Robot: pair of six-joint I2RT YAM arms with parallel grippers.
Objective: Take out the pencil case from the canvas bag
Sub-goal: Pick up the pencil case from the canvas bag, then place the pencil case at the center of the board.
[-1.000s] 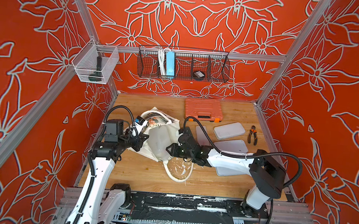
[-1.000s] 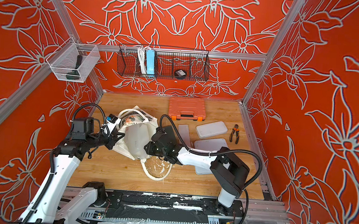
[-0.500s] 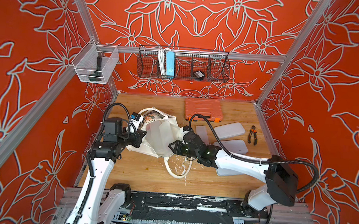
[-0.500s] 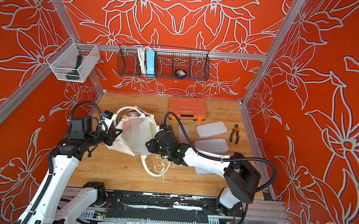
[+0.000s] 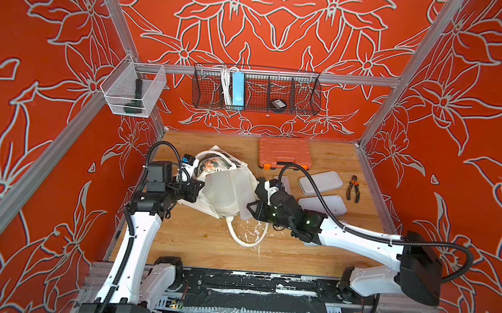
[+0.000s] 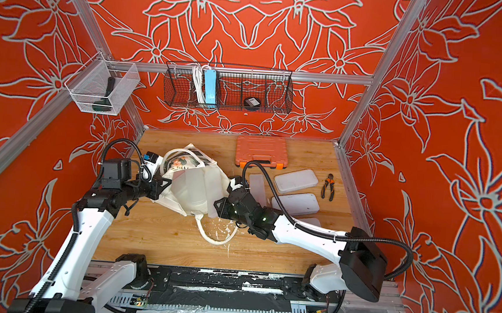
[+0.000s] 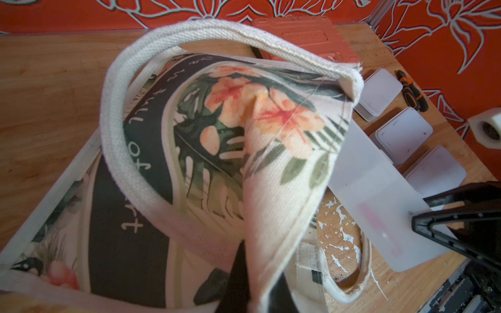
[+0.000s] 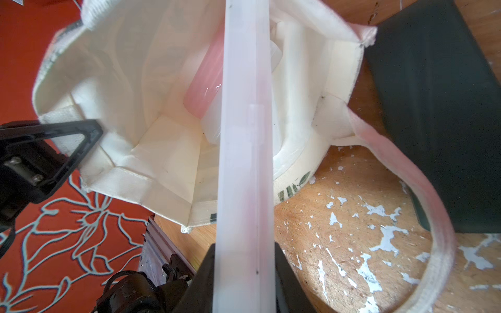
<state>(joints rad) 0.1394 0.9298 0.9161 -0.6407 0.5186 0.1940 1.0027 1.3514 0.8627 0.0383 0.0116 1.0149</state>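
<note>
The cream canvas bag (image 5: 211,187) (image 6: 187,189) lies on its side, its mouth turned toward the right arm. My left gripper (image 5: 194,189) (image 7: 257,287) is shut on the cloth of its rim, beside the flower print (image 7: 244,108). A frosted white pencil case (image 8: 244,162) (image 7: 374,195) (image 5: 244,205) sticks partly out of the mouth, and my right gripper (image 5: 250,213) (image 8: 244,281) is shut on its outer end. Its inner end is still inside the bag. Beside it inside the bag sits a pink object (image 8: 206,81). One handle (image 5: 247,235) trails on the wood.
An orange tool case (image 5: 285,152) stands at the back. Three white lidded boxes (image 5: 320,182) (image 5: 322,204) and pliers (image 5: 353,193) lie to the right, close behind the right arm. On the walls hang a wire basket (image 5: 256,89) and a clear bin (image 5: 133,93).
The right arm has drawn back to the right with the pencil case, which now shows further out of the bag. The left gripper has kept its hold on the rim.
</note>
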